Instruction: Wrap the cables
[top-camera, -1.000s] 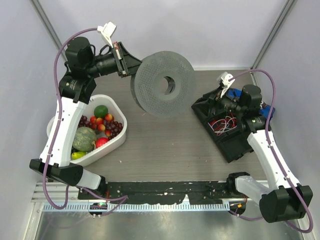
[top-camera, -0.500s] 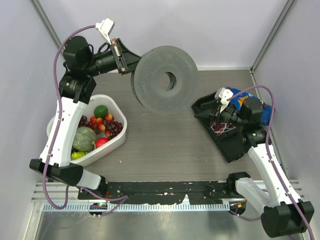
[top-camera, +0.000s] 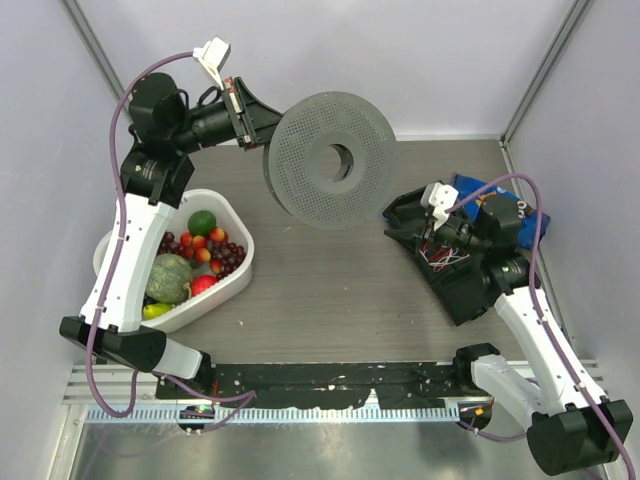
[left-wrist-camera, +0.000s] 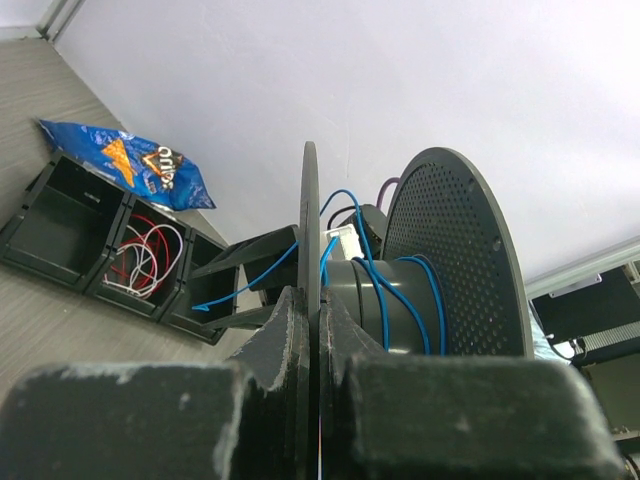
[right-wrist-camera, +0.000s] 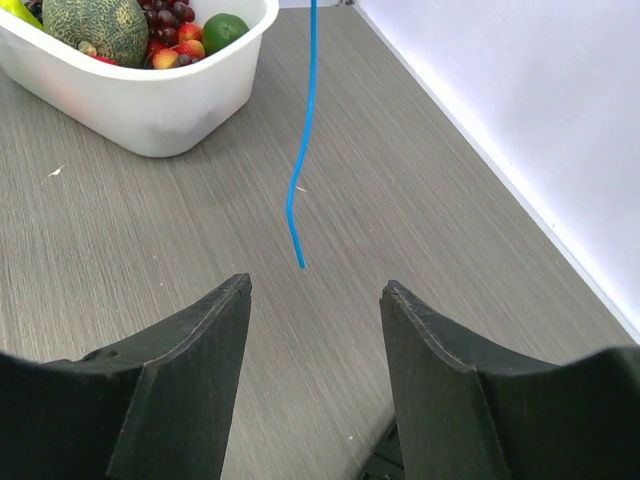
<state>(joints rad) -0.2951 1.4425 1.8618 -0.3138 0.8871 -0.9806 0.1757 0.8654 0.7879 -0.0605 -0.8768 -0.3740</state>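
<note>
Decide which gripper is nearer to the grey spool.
Left. The left gripper clamps the rim of the spool; the right gripper hangs open off to its side, by the black bins.

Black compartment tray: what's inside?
Red and white wires sit in the middle compartment of the tray. In the left wrist view, the compartment left of it looks empty. The right gripper and the spool block the rest.

White fruit tub (right-wrist-camera: 150, 100), blue chip bag (left-wrist-camera: 125, 160)
</note>
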